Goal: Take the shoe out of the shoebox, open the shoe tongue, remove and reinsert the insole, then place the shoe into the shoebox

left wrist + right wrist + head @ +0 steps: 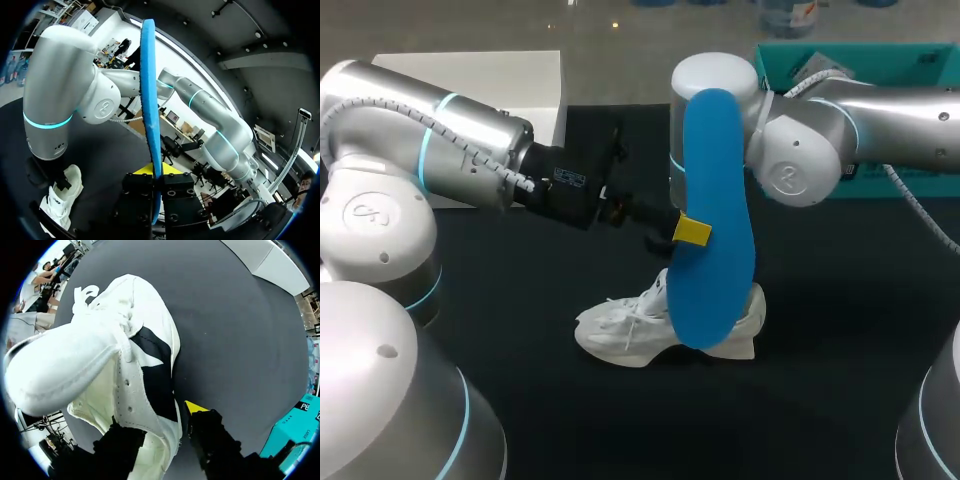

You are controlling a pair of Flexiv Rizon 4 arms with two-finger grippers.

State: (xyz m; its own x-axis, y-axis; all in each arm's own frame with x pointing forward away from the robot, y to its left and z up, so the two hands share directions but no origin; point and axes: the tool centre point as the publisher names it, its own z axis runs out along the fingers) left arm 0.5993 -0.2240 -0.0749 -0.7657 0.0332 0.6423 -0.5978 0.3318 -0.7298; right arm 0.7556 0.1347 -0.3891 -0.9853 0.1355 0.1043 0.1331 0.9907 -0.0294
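Observation:
A blue insole stands upright above the table, with my left gripper shut on its edge near the middle. The left wrist view shows the insole edge-on between that gripper's fingers. Below it a white shoe rests on the black table, toe towards my left. My right arm comes down behind the insole to the shoe's heel, where its gripper is hidden. In the right wrist view the shoe's side wall sits between the fingers of my right gripper, one inside and one outside.
The teal shoebox stands at the back right, also seen in the right wrist view as the shoebox beside the gripper. A white box lid lies at the back left behind my left arm.

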